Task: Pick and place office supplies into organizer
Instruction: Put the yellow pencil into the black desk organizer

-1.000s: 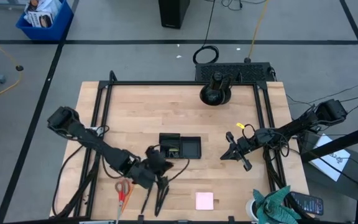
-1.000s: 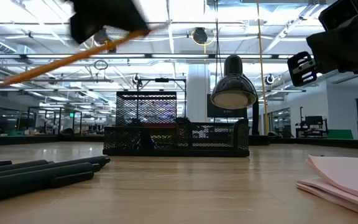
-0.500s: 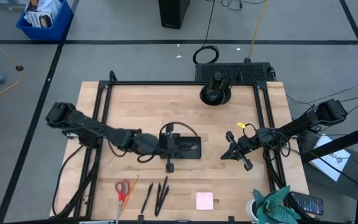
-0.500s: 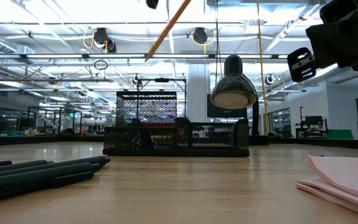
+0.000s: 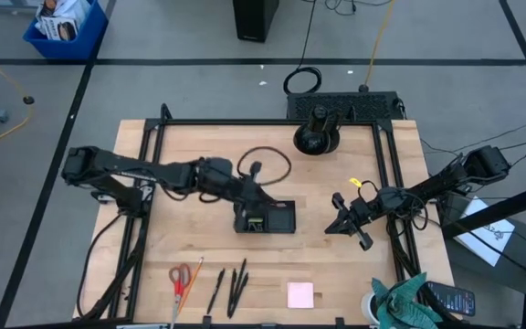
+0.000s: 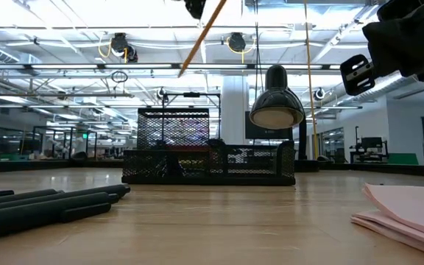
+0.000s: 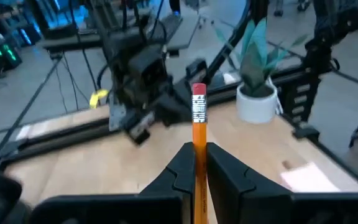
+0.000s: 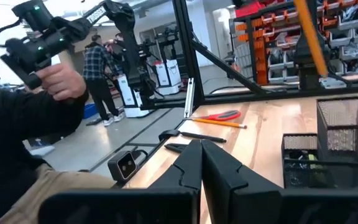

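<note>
**Left gripper held an orange pencil above the black tray**

The left gripper [image 5: 252, 190] was up in the air over the middle of the light wooden desk [image 5: 199, 151]. Its two dark fingers [image 7: 180, 168] were squeezed tight on a long orange pencil with a silver band and a pink rubber tip [image 7: 197, 134]. In the low view the pencil was tilted, high above the black wire-mesh organizer tray [image 6: 208, 154]. From above, the gripper hung right over the left part of the tray, where one box stands taller than the others. Some small things lay inside the tray, but it was too hard to tell what they were.

The right gripper [image 5: 334, 224] waited above the right side of the desk, well apart from the tray. Its fingers [image 8: 194, 165] were pressed together with nothing between them.

Near the front edge of the desk, toward the left corner, lay the red-handled scissors [image 5: 180, 279]. Just beside them lay another thin orange pencil [image 5: 193, 271]. A little to the right lay four black pens [image 5: 230, 287]. The pink square sticky-note pad [image 5: 300, 294] lay farther right along the same front edge.

A round black lamp on a stand [image 5: 316, 137] stood at the back edge of the desk. A small teal-leaved plant in a white pot [image 5: 400, 302] stood at the front right corner.
</note>
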Controlling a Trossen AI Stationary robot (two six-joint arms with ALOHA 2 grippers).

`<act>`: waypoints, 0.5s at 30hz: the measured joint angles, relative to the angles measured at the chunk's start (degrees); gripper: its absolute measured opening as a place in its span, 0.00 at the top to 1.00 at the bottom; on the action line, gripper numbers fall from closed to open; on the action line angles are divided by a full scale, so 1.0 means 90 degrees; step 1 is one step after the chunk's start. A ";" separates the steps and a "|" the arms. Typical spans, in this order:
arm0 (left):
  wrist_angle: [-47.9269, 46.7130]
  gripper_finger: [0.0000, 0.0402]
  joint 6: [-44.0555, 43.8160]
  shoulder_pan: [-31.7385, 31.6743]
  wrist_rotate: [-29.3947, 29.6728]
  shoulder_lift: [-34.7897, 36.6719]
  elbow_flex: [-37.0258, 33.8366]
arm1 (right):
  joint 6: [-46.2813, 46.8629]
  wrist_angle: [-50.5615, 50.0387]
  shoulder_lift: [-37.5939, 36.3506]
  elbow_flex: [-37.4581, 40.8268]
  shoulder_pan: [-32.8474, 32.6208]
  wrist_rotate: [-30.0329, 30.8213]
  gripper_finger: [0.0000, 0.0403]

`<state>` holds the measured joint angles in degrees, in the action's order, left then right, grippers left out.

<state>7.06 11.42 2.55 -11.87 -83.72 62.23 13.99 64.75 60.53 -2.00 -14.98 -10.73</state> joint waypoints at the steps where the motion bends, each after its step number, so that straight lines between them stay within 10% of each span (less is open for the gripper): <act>1: -0.0059 0.93 0.0038 -0.0060 -0.0094 0.0099 -0.0035 | -0.0011 0.0028 -0.0002 0.0000 0.0000 0.0003 1.00; 9: 0.0625 0.92 0.0325 -0.0146 -0.0734 0.0457 -0.0278 | 0.0046 0.0041 -0.0073 0.0000 -0.0056 0.0027 1.00; 15: 0.3408 0.92 0.0057 -0.0177 -0.1044 0.0399 -0.1792 | 0.0039 0.0248 -0.0078 0.0000 -0.0058 0.0018 1.00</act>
<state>37.73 11.93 0.96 -21.27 -80.13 46.09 14.34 66.99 59.83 -2.00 -15.51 -10.57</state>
